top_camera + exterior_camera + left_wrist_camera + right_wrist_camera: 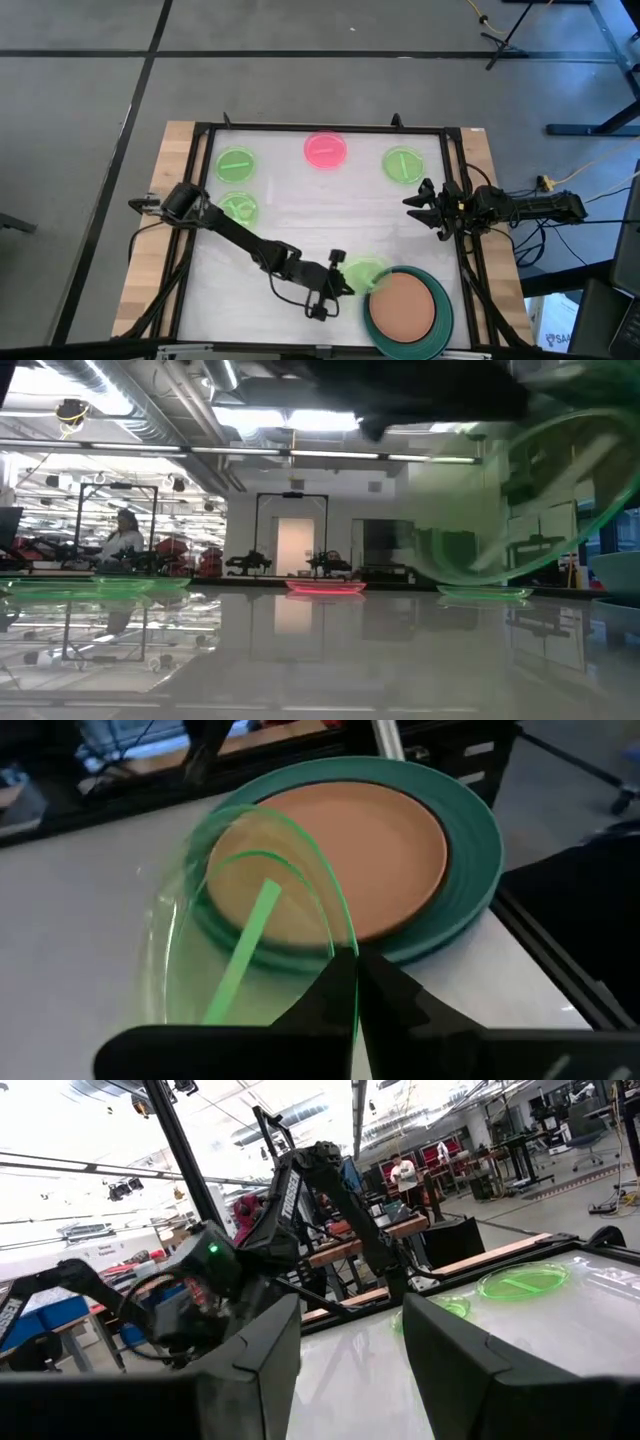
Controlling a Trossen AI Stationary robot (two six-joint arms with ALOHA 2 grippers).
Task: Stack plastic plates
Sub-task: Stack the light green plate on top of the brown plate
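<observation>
1. Pinched on its rim by the left gripper [345, 287], fingers closed: a small green plate [250, 950], tilted, beside the stack.
2. Stacked near the table's [300, 225] front right corner: orange plate [402, 305] on teal plate [440, 320].
3. Spread across the far side: three green plates [236, 163] and a pink plate [326, 150].
4. Parked at the right edge, holding nothing: right gripper [425, 207], fingers apart.

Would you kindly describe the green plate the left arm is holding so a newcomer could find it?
Start at the dark teal plate carrying a brown-orange plate. At its edge, the left end effector grips a small translucent green plate. It alone is lifted and tilted; the other green plates lie flat.
</observation>
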